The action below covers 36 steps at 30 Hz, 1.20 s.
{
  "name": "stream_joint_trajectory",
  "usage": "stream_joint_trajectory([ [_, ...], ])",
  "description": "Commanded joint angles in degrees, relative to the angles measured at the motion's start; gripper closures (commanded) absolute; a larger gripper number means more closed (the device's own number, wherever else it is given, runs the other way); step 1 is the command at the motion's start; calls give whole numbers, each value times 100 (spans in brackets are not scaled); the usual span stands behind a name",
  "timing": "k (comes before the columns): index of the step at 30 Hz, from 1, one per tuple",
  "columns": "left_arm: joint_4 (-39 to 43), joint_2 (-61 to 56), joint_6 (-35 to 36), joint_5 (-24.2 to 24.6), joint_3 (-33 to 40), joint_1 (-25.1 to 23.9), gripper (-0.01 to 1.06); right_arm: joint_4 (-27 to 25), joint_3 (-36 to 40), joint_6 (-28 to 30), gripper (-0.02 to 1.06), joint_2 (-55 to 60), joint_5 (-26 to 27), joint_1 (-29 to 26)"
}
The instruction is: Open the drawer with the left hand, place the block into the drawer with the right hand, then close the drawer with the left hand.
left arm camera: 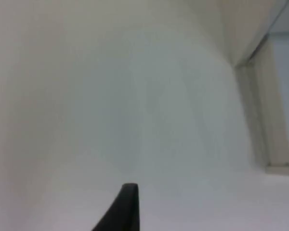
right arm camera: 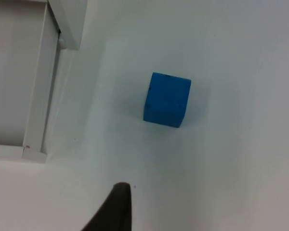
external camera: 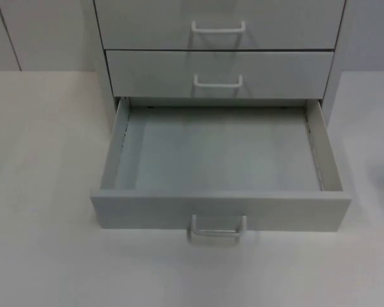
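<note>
Top view: a grey cabinet (external camera: 221,38) stands on the white table (external camera: 45,160). Its lowest drawer (external camera: 221,211) is pulled fully out, and the interior floor is bare. The drawer's white handle (external camera: 218,228) projects from the front panel. The two upper drawer fronts are flush with the cabinet, each with its own white handle.

Right wrist view: the right gripper (right arm camera: 116,208) hangs above the table — one black fingertip (right arm camera: 116,207) stands at the frame edge. Whether its jaws are apart or together cannot be told, since the second finger is out of frame. The blue block (right arm camera: 166,99) rests on the table, ahead of this fingertip and apart from it, untouched. To the left of the block runs the open drawer's side wall and front corner (right arm camera: 34,153). The block lies near that wall but outside the drawer.

Left wrist view: the left gripper (left arm camera: 123,209) shows as a single black fingertip (left arm camera: 125,207) over bare table — its opening cannot be judged. Ahead of it and off to one side stands a pale vertical edge of the cabinet (left arm camera: 267,120), well apart from the fingertip. It holds nothing visible.
</note>
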<state>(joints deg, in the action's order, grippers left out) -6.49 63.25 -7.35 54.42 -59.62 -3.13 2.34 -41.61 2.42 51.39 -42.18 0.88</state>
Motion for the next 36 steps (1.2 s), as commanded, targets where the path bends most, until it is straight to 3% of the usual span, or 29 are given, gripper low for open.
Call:
stream_joint_trajectory([
  [1,40,-218,148,-123,225,-118,0,-29,8,-1,-1,-21,-4,-13],
  [10,257,-1112,335,-182,1075,-423,0,-139,8,-1,-1,-21,-54,-13],
  [21,307,-1305,335,-113,1144,-423,0,-90,-94,-242,-1,56,-385,-13],
  [24,404,-1303,312,-113,1144,-423,0,84,-487,-451,-1,525,-712,-23],
  [29,415,-1303,312,-113,1144,-423,0,161,-1126,-613,-1,1582,-772,-23],
  [36,413,-1303,312,-102,1144,-423,0,128,-1629,-626,-1,2993,-542,-34],
])
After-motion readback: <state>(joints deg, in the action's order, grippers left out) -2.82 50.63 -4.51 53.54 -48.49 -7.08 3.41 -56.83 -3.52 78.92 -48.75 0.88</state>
